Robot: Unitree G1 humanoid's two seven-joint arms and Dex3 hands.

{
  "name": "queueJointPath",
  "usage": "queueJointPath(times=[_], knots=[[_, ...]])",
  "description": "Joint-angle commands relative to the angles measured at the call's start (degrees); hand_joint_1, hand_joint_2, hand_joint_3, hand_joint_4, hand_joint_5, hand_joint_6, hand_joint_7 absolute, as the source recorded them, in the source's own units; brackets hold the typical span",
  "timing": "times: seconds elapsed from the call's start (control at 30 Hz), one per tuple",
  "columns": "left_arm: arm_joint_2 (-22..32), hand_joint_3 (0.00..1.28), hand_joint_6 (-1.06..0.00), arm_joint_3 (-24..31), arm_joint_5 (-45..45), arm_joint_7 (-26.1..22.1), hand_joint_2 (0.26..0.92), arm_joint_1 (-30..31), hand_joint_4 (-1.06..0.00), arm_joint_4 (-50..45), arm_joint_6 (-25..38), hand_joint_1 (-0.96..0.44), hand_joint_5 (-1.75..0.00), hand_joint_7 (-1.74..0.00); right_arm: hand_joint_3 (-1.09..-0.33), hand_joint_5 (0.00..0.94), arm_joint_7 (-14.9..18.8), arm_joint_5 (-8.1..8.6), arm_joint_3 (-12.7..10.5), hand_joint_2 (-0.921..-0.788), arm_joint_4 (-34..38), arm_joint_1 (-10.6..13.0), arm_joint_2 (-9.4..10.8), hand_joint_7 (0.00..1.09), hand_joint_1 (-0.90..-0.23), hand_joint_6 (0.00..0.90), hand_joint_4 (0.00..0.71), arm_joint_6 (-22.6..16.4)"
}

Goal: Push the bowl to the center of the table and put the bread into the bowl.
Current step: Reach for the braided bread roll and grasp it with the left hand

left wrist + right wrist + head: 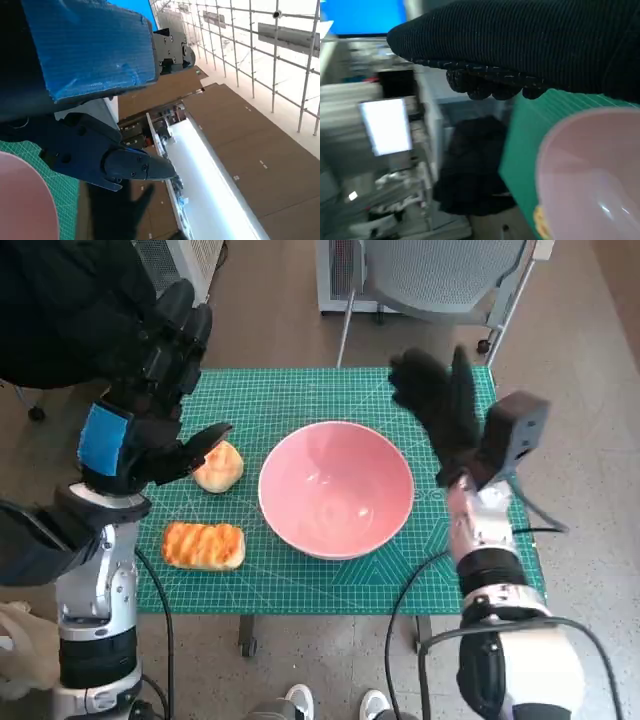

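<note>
A pink bowl (336, 487) sits near the middle of the green cutting mat (300, 395). Its rim also shows in the left wrist view (20, 200) and in the right wrist view (592, 170). A round bread roll (219, 467) lies left of the bowl, and a longer ridged bread (203, 545) lies nearer the front left. My left hand (150, 400) is raised above the mat's left edge, fingers spread, holding nothing; its thumb reaches toward the round roll. My right hand (440, 405) hovers at the bowl's right side, fingers apart, holding nothing.
A grey chair (430, 280) stands behind the table. A chair draped with dark clothing (50, 310) is at the far left. Shoes (335, 702) show on the floor at the table's front edge.
</note>
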Motion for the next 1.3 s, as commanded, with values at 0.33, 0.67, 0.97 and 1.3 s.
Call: queueJointPath(times=[0.33, 0.67, 0.97, 1.3], knots=[[0.03, 0.25, 0.0, -0.19, 0.34, -0.35, 0.916, -1.0, 0.0, 2.0, -1.03, -0.5, 0.0, -0.25, -0.842, 0.002, 18.33, 8.71, -3.12, -0.921, -5.53, -0.38, 0.08, 0.0, -0.749, 0.37, 0.273, -12.69], [4.11, 0.21, 0.0, -2.12, 4.46, -2.05, 0.88, 1.03, 0.0, -0.6, 0.64, -0.5, 0.0, -0.19, -0.831, 0.001, 31.63, 15.05, -2.9, -0.921, -11.72, 1.21, -0.21, 0.0, -0.733, 0.348, 0.272, -16.73], [36.87, 0.04, -0.02, -10.41, 25.15, -15.91, 0.71, 3.4, 0.0, -31.65, 45.13, -0.19, 0.0, -0.02, -0.838, 0.0, 32.35, 15.15, -2.0, -0.921, -13.97, 2.6, -1.34, 0.0, -0.737, 0.333, 0.269, -16.84], [38.09, 0.02, -0.16, -10.59, 32.54, -15.81, 0.688, 9.63, -0.01, -40.8, 49.33, 0.09, -0.01, -0.06, -0.842, 0.0, 31.25, 14.95, -1.94, -0.921, -14.17, 2.78, -1.2, 0.0, -0.733, 0.322, 0.268, -16.97]])
